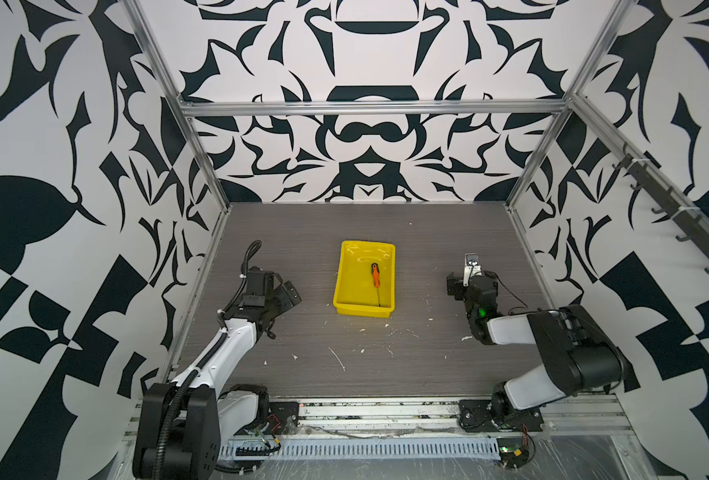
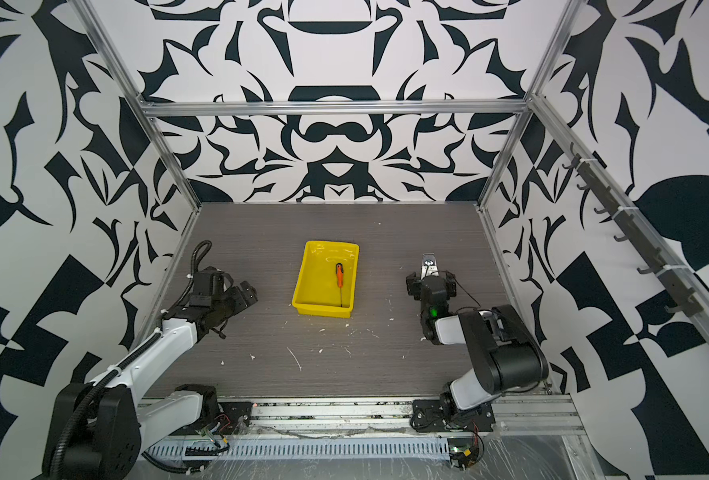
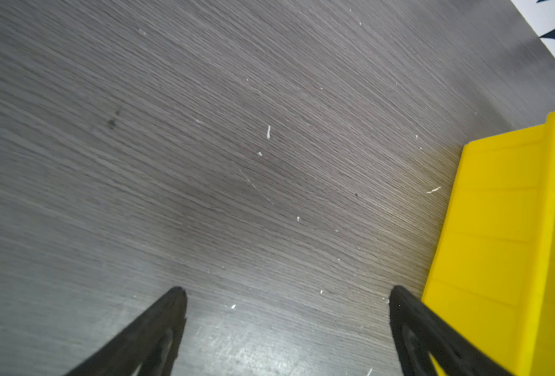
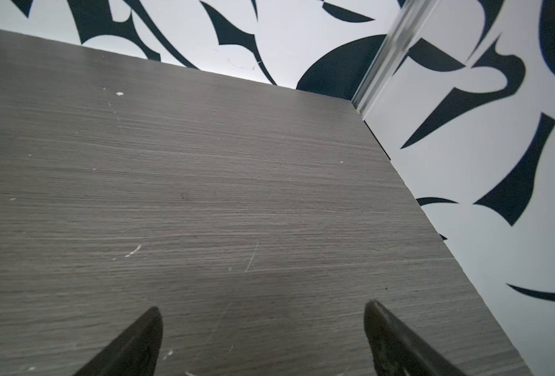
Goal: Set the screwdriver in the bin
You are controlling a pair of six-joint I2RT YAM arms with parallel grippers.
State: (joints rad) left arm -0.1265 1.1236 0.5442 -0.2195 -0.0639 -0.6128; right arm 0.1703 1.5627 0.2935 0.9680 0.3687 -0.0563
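Observation:
The orange-handled screwdriver [image 1: 375, 276] [image 2: 339, 276] lies inside the yellow bin [image 1: 338, 276] [image 2: 302, 276], its thin shaft pointing at the bin's near wall. The bin stands mid-table in both top views. My left gripper [image 1: 280, 291] [image 2: 240, 295] hovers left of the bin, open and empty. In the left wrist view its fingertips [image 3: 178, 294] stand wide apart over bare table, the left gripper [image 3: 287, 293] beside the bin's outer wall [image 3: 504, 244]. My right gripper [image 1: 471, 281] [image 2: 431, 281] [image 4: 263, 311] is right of the bin, open, with nothing between its fingers.
The grey wood-grain table [image 1: 386, 365] carries small white flecks [image 1: 338, 359]. Patterned walls and aluminium frame posts [image 1: 523, 166] enclose it on three sides. A metal rail [image 1: 386, 409] with the arm bases runs along the front edge. The right gripper faces the back right corner [image 4: 356, 104].

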